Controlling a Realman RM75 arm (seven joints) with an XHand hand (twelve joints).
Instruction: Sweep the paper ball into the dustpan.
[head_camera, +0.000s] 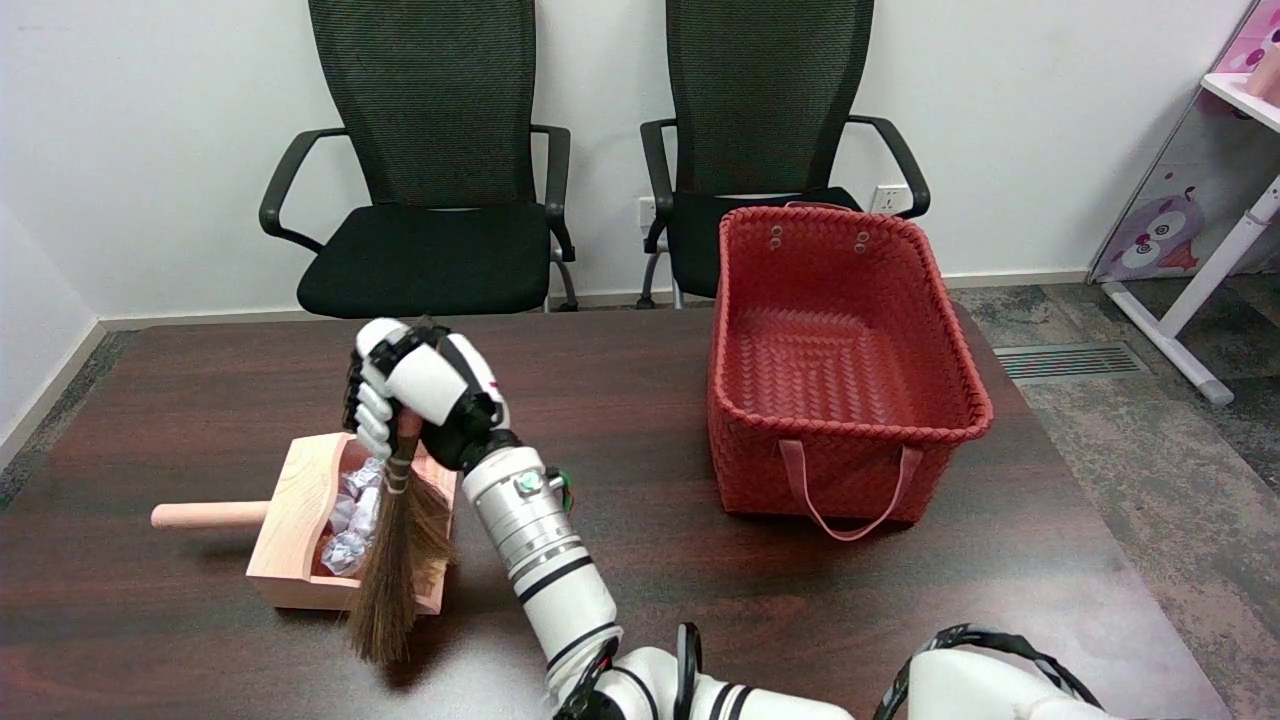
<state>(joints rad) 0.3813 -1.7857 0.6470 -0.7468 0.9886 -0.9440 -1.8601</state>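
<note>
Wooden dustpan (300, 520) on the left has the paper ball (352, 520) inside. My right hand (420, 390) grips the broom (395, 560) tight, bristles hanging over the near edge.

Broom (395, 560) bristles hide pt of paper ball (352, 520) & dustpan (295, 520) front.

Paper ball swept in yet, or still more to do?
Looks done: the paper ball lies inside the wooden dustpan. In hand: the right robot hand grips the broom, whose bristles hang over the pan's front edge. Left: probably only withdrawing and setting down the broom.
</note>
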